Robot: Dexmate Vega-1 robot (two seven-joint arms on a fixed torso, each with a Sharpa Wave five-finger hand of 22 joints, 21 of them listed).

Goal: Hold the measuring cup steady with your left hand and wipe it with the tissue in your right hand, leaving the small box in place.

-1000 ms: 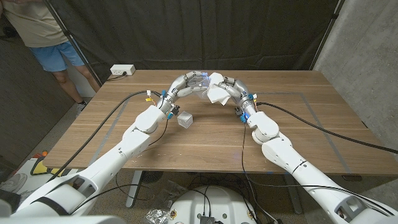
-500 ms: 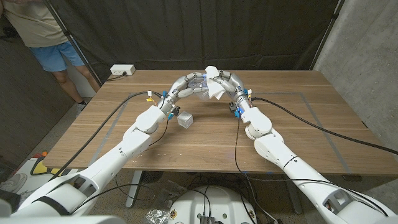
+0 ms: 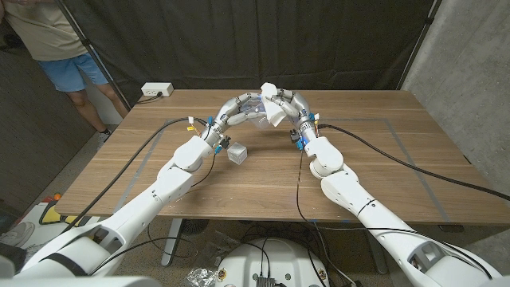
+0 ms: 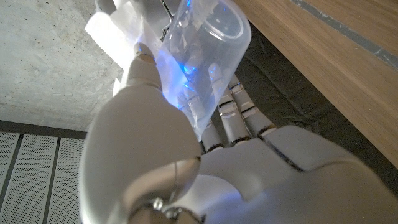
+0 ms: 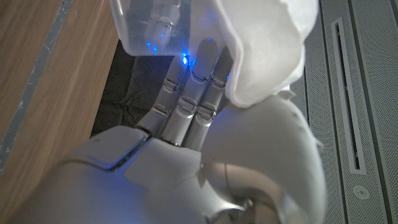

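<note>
Head view: left hand (image 3: 239, 108) grips the clear measuring cup (image 3: 255, 104) raised over the far middle of the table (image 3: 382, 175); right hand (image 3: 293, 108) presses a bunched tissue (image 3: 273, 108) to its side; small box (image 3: 237, 154) sits near, apart. Left wrist view: fingers wrapped round the cup (image 4: 202, 53), its long axis tilted, which end is the mouth unclear; best kept firm. Right wrist view: tissue (image 5: 267, 46) pinched beside the cup (image 5: 152, 25); wipe with short, light strokes along the wall.
</note>
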